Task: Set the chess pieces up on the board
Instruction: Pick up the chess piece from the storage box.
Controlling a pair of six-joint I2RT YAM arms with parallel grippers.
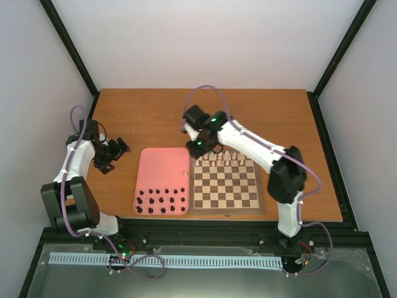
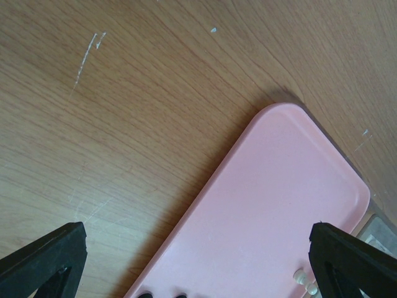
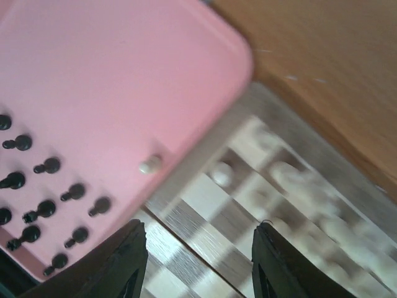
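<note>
**Item inspected:** the chess pieces [image 1: 223,158], cream-white, ranged along the far rows of the board [image 1: 226,189]. The count is not legible, as the right wrist view is blurred there.

**Strays:** at least one stray cream piece [image 3: 150,164] rests on the pink tray [image 1: 162,164], just inside its right rim and near the board's far-left corner. Whether it stands or lies cannot be told. Another cream figure [image 3: 220,174] sits on a board square just right of that rim. The black figures [image 1: 162,202] are grouped at the tray's near end.

**Right tool** [image 3: 200,239]: jaws parted with nothing between them, poised above the board's far-left corner.

**Left tool** [image 2: 197,248]: jaws spread wide and empty, over the desk [image 1: 279,118] at the tray's far-left corner.

**Handling assessment:** the pieces look very light, rigid and smooth, with narrow bases, so a nudge would likely topple or skid them. The recommended hold is across the body below the head, coming straight down and closing gently. Neighbours in the rows stand close together, so clearance appears tight
</note>
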